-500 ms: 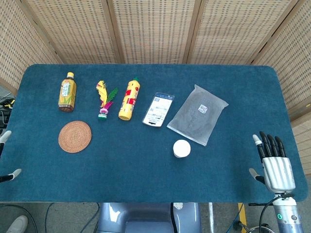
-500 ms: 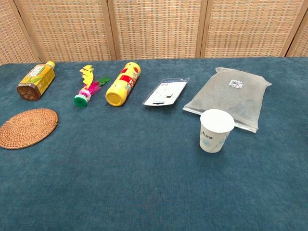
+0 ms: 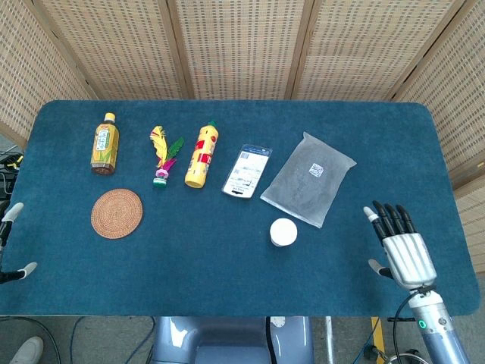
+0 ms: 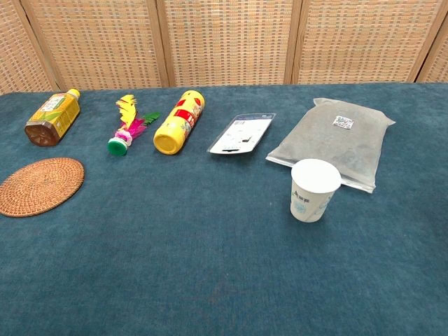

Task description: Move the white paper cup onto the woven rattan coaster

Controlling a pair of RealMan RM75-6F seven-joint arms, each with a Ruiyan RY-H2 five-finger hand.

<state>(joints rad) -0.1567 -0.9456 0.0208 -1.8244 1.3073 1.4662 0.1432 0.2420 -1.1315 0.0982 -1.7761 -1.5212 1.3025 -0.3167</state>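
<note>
The white paper cup [image 3: 283, 231] stands upright near the table's front middle, also seen in the chest view [image 4: 313, 190]. The round woven rattan coaster [image 3: 117, 213] lies flat at the left [image 4: 40, 185], bare. My right hand [image 3: 400, 246] hovers over the table's right front, fingers spread and straight, holding nothing, well to the right of the cup. Of my left hand [image 3: 10, 241] only fingertips show at the left edge of the head view, apart and holding nothing. Neither hand shows in the chest view.
Along the back lie a tea bottle [image 3: 105, 142], a feathered shuttlecock [image 3: 163, 156], a yellow bottle [image 3: 201, 155], a small flat packet [image 3: 247, 171] and a grey bag [image 3: 309, 178] just behind the cup. Blue cloth [image 3: 227, 265] covers the table.
My right hand has moved left and slightly forward over the table, closer to the cup. The left fingertips shifted slightly. Cup and coaster have not moved.
</note>
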